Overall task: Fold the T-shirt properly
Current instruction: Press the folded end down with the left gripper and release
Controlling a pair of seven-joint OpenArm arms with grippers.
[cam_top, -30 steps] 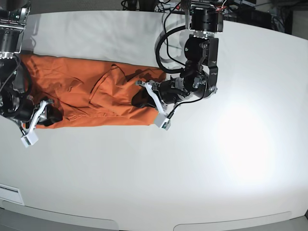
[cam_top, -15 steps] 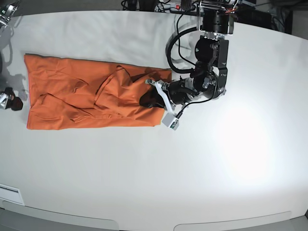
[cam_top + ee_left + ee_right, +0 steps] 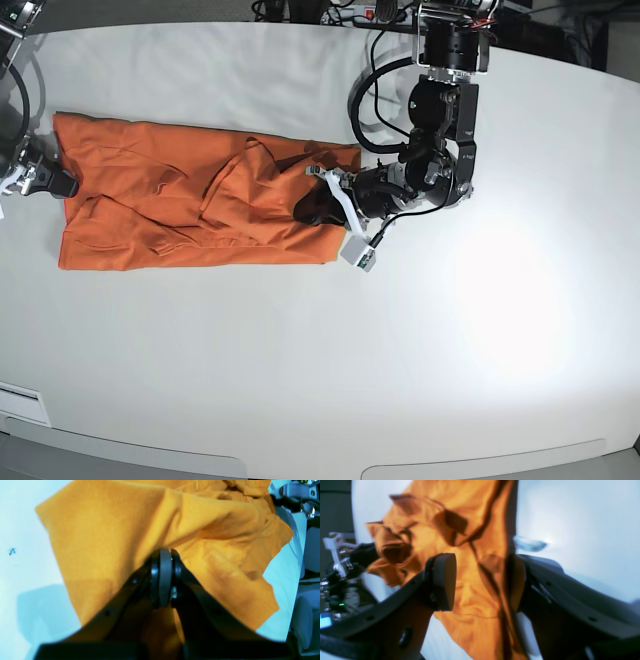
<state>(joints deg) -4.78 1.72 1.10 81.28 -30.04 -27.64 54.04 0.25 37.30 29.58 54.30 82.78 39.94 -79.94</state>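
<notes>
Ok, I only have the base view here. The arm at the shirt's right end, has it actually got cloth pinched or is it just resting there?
Observer: The left wrist view shows the left gripper shut tight, with the T-shirt bunched up right against its tips.
Operator: And the other arm, at the far edge of my picture?
Observer: The right gripper stands open, the shirt's edge running between its pads without being pinched.
Operator: Anything odd on the table?
Observer: A small dark mark sits on the table beside the shirt's corner in the left wrist view.
</notes>
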